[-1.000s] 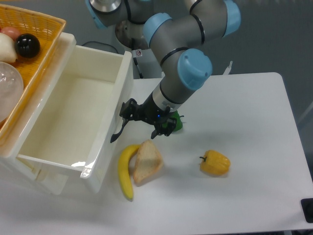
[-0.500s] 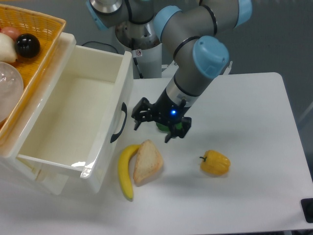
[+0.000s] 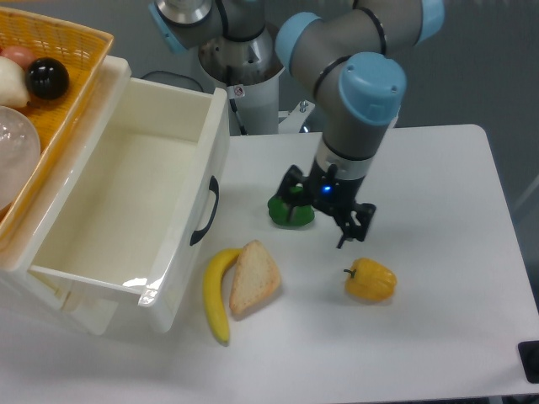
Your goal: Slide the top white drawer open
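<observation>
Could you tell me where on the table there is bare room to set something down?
Free: right side beyond the yellow pepper, and the front strip below it. Crowded: banana, bread, green object and pincer beside the top white drawer.

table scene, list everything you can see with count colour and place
glossy white plastic top drawer: 1, white, left, pulled out, inside bare
curved black handle: 1, black, on the drawer front
woven basket: 1, orange-yellow, top left above the drawer, holding round items
black ball: 1, black, in the basket
banana: 1, yellow, table in front of the drawer
bread slice: 1, tan, touching the banana's right side
green object: 1, green, table centre
bell pepper: 1, yellow, right of the bread
white table: 1, white
claw: 1, black, open, above the table between green object and pepper
</observation>
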